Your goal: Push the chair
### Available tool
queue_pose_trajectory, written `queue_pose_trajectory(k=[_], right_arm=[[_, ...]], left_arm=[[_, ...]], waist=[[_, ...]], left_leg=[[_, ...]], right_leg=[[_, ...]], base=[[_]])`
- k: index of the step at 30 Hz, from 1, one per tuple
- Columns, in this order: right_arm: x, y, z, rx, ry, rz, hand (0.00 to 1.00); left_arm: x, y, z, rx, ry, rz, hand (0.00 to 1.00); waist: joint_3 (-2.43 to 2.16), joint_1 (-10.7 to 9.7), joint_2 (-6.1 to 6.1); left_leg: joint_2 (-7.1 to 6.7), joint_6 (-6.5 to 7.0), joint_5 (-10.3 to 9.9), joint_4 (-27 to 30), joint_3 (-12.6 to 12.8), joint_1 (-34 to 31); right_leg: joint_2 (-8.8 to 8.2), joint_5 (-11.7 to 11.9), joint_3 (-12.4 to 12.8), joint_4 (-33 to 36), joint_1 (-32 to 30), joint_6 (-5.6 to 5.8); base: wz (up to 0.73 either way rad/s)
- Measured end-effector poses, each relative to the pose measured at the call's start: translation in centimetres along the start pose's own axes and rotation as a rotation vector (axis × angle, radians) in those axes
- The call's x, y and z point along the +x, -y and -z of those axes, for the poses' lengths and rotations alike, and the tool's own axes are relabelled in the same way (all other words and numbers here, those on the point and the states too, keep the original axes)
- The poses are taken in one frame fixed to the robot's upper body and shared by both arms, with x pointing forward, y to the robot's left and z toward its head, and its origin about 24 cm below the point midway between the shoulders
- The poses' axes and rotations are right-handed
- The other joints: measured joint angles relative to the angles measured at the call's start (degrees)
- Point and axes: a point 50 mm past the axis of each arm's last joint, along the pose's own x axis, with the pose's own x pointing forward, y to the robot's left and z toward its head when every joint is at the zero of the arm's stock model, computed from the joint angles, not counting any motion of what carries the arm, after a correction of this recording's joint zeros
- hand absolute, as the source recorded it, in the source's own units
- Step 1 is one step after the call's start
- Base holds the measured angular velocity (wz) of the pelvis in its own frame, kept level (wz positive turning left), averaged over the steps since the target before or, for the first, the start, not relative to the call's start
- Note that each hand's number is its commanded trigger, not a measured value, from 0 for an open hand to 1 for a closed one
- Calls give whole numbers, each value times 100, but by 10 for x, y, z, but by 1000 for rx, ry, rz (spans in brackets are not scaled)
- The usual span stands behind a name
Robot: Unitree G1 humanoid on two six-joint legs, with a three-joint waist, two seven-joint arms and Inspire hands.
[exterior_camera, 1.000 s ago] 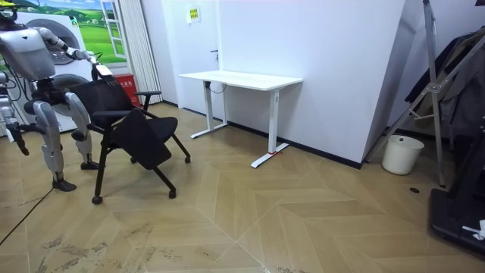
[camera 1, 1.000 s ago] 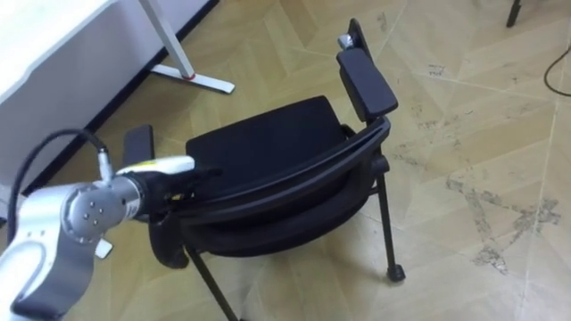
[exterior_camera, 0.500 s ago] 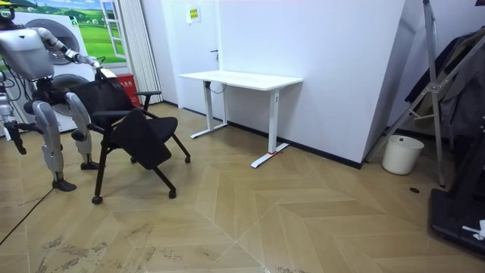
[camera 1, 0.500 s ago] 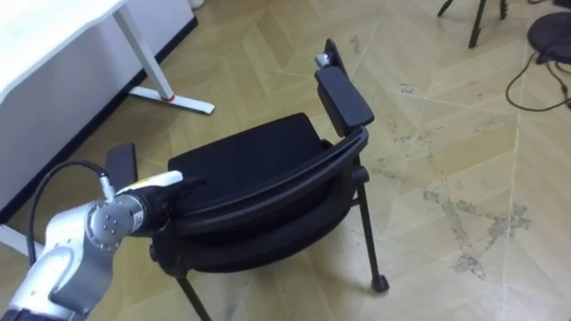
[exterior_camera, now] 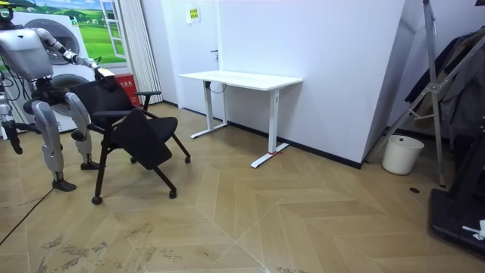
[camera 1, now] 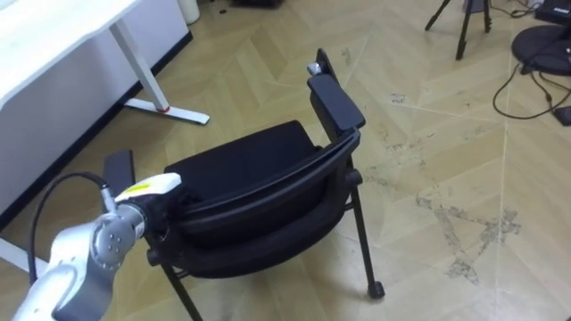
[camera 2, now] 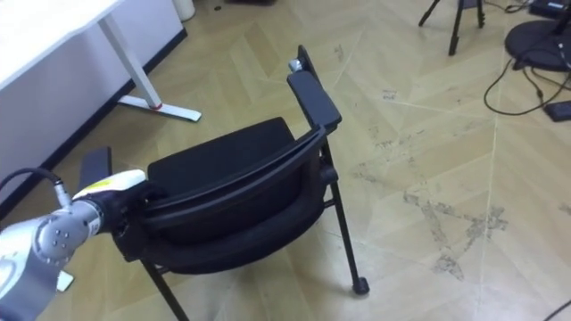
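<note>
A black chair [camera 1: 259,160] with two armrests stands on the wooden floor right before me, its backrest toward me and its seat facing away. My left arm reaches in from the lower left, and my left hand [camera 1: 166,200] lies at the left end of the backrest's top edge [camera 1: 268,183]; its dark fingers merge with the black frame. In the room view I stand behind the chair [exterior_camera: 140,136] with my left hand [exterior_camera: 100,68] stretched to the backrest. My right hand [exterior_camera: 13,142] hangs low at my side.
A white desk [camera 1: 53,36] on white legs stands at the left, its foot [camera 1: 169,111] close to the chair. A tripod [camera 1: 464,18] and floor cables [camera 1: 535,80] lie far right. Open floor stretches beyond the chair. A white bin [exterior_camera: 402,154] stands by the wall.
The eye view has shifted, so the desk and tripod show more. In the room view the chair stays nearly in place, and my hanging right arm has swung slightly back.
</note>
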Motion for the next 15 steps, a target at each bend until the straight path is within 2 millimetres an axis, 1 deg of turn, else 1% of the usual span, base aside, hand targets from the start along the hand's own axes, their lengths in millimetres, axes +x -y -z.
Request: queue_pose_trajectory(k=[3, 10, 13, 15], right_arm=[[0, -1, 1, -1, -3, 17, 0], [-1, 4, 0, -33, 25, 52, 0], [-2, 5, -8, -100, 74, 83, 0], [-3, 6, -15, -180, 115, 121, 0]], left_arm=[[1, 1, -1, -3, 0, -45, 100], [2, 8, 3, -24, -9, -120, 100], [3, 9, 6, -33, -23, -133, 100], [3, 9, 7, -31, -27, -142, 100]], waist=[[1, 5, -45], [-1, 14, -50], [-1, 2, -50], [-21, 5, -83]], left_leg=[[0, 1, 1, 2, 13, 3], [1, 1, 1, -13, 111, 68], [3, 1, 1, -24, 151, 97], [4, 1, 1, -26, 210, 101]], right_leg=[[0, 5, 8, -2, -2, 8], [7, 19, 112, 1, 4, -1], [10, 23, 166, 12, 3, -1], [10, 25, 180, 5, 0, 2]], base=[[0], [-8], [-8], [-2]])
